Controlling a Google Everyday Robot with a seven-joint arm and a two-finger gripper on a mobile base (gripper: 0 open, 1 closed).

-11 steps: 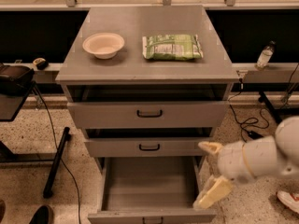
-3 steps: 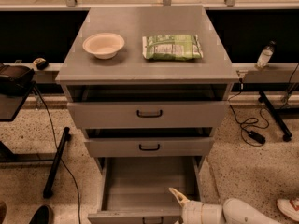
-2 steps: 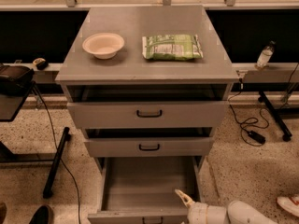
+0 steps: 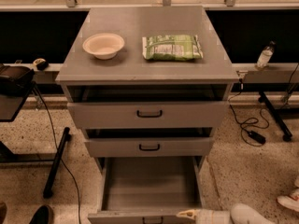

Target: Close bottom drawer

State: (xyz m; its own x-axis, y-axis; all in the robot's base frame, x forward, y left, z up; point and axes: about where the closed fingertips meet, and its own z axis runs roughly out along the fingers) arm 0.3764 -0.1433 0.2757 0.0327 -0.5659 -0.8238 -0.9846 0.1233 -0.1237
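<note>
The bottom drawer (image 4: 149,181) is pulled far out of the grey cabinet, showing a plain grey inside. Its front panel (image 4: 135,217) is at the bottom edge of the camera view, with the black handle partly cut off. My gripper (image 4: 187,214) is at the bottom edge, right of center, its pale tip against the right part of the drawer's front panel. The white arm behind it runs off to the lower right.
The middle drawer (image 4: 149,147) and top drawer (image 4: 149,114) stand slightly out. On the cabinet top are a white bowl (image 4: 103,45) and a green packet (image 4: 172,47). A black stand (image 4: 56,162) and cables lie on the floor left; a cable and a bottle (image 4: 265,55) right.
The arm has dropped from the drawer's right side to the bottom edge of the view. The gripper tip has sunk lower and now sits at the drawer's front panel. The drawer stays open.
</note>
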